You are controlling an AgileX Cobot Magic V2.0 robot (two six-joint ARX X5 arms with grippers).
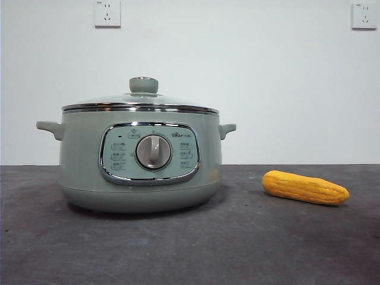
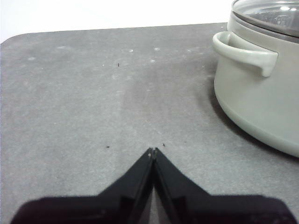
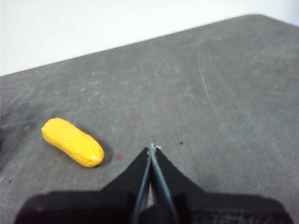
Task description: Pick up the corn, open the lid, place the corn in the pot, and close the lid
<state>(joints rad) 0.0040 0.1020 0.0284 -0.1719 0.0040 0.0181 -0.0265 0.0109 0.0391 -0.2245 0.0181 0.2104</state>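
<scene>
The front view alone shows the pot (image 1: 141, 160) whole, the lid (image 1: 141, 101) seated on it and the corn (image 1: 305, 187) lying apart on the grey bench (image 1: 237, 243). The left wrist view shows the left claw (image 2: 153, 150) pressed together, empty, near the pot's side handle (image 2: 243, 51). The right wrist view shows the right claw (image 3: 152, 147), likewise pressed together and empty, near the corn without touching it.

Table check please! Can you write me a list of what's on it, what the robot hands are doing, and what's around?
Surface: dark grey table, a few small specks.
Pot: stands upright, lid closed on it.
Corn: lying on the table beside the pot, apart from it.
Clutter: nothing seen.
Left gripper: jaws shut, empty, above the table near the pot's handle.
Right gripper: jaws shut, empty, near the corn.
Cables: nothing seen.
Surroundings: white wall, two sockets.
</scene>
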